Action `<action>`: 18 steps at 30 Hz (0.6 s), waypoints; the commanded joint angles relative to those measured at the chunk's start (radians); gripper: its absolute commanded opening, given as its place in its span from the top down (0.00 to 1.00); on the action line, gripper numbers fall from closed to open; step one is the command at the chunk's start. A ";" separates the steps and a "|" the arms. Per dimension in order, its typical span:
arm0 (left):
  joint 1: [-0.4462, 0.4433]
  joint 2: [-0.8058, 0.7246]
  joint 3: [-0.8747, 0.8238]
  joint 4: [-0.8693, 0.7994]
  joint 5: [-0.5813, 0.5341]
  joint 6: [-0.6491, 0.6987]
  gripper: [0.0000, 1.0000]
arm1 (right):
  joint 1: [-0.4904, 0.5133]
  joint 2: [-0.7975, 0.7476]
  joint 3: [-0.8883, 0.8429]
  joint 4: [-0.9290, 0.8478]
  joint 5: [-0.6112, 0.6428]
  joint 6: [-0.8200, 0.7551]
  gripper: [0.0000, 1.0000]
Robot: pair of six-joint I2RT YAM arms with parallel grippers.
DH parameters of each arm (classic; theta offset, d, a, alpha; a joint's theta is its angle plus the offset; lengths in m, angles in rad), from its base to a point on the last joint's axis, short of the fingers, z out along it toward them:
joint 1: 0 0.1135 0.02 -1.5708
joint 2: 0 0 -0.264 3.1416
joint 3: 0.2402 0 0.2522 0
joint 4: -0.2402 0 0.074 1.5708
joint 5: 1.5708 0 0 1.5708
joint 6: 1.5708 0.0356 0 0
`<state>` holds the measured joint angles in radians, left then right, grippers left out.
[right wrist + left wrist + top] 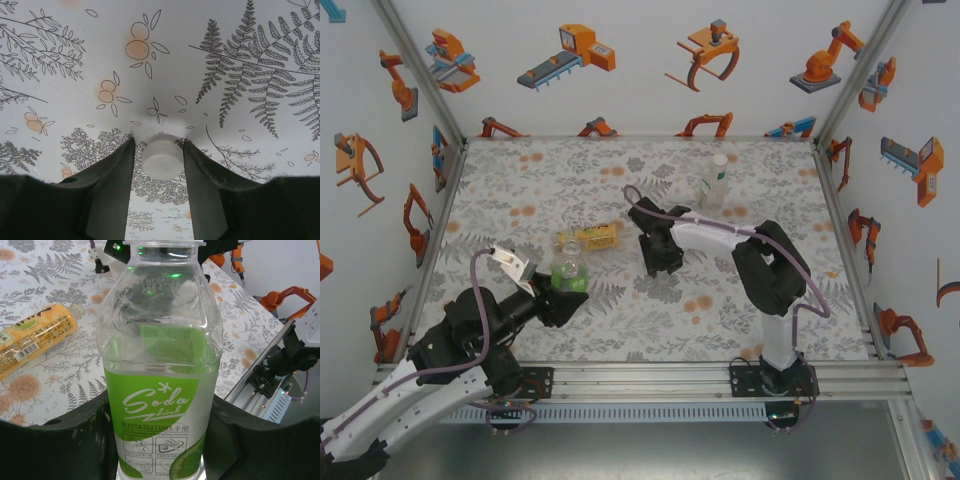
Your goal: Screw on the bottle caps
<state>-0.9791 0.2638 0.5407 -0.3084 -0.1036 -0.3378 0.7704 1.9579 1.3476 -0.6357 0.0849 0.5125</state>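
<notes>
the pale cap point(161, 162), probably light, stiff and slippery and best pinched across its rim, lies on the table point(235, 45) between the slightly parted jaws of the right gripper point(159, 146), while the left gripper point(160, 440) clamps the squashable green-labelled bottle point(160, 340) upright.

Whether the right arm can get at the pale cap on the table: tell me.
Probably yes: the right pincer is down at the table, its fingers either side of the pale cap, nothing in between.
</notes>
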 commanded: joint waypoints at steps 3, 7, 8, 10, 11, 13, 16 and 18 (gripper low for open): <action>0.005 -0.011 -0.011 0.021 0.016 -0.021 1.00 | 0.028 -0.017 -0.023 -0.059 0.018 0.020 0.56; 0.005 -0.011 -0.012 0.019 0.017 -0.024 1.00 | 0.038 -0.023 -0.025 -0.063 0.023 0.028 0.56; 0.005 -0.011 -0.015 0.021 0.018 -0.026 1.00 | 0.040 -0.025 -0.025 -0.065 0.027 0.029 0.55; 0.005 -0.011 -0.015 0.024 0.021 -0.027 1.00 | 0.043 -0.030 -0.027 -0.069 0.034 0.031 0.55; 0.005 -0.012 -0.015 0.022 0.022 -0.026 1.00 | 0.044 -0.032 -0.030 -0.068 0.036 0.032 0.55; 0.005 -0.010 -0.016 0.022 0.018 -0.027 1.00 | 0.043 -0.036 -0.031 -0.067 0.035 0.034 0.56; 0.005 -0.011 -0.020 0.030 0.016 -0.027 1.00 | 0.046 -0.039 -0.033 -0.068 0.035 0.034 0.56; 0.005 -0.011 -0.020 0.035 0.018 -0.027 1.00 | 0.046 -0.041 -0.033 -0.071 0.035 0.034 0.57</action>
<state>-0.9791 0.2630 0.5285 -0.3073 -0.1028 -0.3515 0.8070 1.9465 1.3342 -0.6514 0.1028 0.5266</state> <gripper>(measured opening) 0.524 0.437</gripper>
